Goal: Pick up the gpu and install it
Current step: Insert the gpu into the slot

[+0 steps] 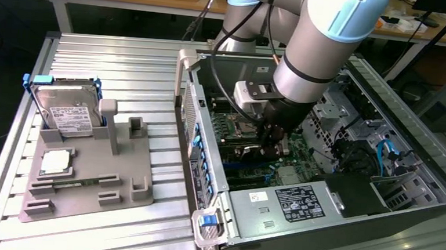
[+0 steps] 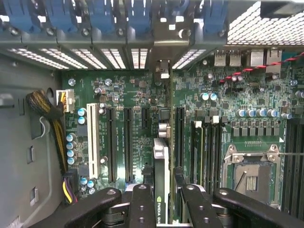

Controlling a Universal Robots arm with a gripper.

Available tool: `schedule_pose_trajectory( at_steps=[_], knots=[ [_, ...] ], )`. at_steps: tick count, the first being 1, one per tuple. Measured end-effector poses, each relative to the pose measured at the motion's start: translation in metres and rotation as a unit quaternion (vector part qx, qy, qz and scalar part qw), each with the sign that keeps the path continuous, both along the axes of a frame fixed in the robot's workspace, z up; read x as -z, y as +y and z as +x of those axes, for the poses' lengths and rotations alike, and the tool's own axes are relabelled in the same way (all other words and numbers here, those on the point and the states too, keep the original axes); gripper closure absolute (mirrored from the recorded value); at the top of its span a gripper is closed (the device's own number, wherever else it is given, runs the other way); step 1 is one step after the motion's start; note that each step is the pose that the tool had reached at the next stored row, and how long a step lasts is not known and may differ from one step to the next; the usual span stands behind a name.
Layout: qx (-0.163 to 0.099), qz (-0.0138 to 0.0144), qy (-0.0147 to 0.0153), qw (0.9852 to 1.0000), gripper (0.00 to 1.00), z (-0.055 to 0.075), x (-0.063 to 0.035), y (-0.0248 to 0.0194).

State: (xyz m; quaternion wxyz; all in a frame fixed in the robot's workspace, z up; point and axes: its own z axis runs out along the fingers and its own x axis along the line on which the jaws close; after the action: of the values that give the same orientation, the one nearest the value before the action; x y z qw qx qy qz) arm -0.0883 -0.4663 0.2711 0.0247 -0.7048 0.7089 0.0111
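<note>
Green motherboard [image 2: 118,95] is spread out below, inside the open computer case [image 1: 249,216]. The gpu [image 2: 161,161] is gripped edge-on between the clenched jaws, poised over the board among the long black slots [image 2: 128,142]. Out on the counter [image 1: 111,54], a silver hard drive [image 1: 68,115] is seen standing in its grey holder [image 1: 88,175].

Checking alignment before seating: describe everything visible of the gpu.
The gpu, a thin dark circuit card seen edge-on, bears an NVIDIA label and a silvery metal piece at its far end. It stands on edge, clamped between the black gripper's two fingers, above the green motherboard, parallel to its long black expansion slots. Whether it has entered a slot cannot be told.
</note>
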Motion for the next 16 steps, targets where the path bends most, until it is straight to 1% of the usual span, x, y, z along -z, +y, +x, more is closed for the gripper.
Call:
schedule_pose_trajectory(
  at_steps=[11,16],
  knots=[
    [0.015,0.0,0.0,0.9999,0.73,0.0005,0.0,-0.0003],
    [0.015,0.0,0.0,0.9999,0.73,-0.0047,0.0,-0.0004]
  ],
)
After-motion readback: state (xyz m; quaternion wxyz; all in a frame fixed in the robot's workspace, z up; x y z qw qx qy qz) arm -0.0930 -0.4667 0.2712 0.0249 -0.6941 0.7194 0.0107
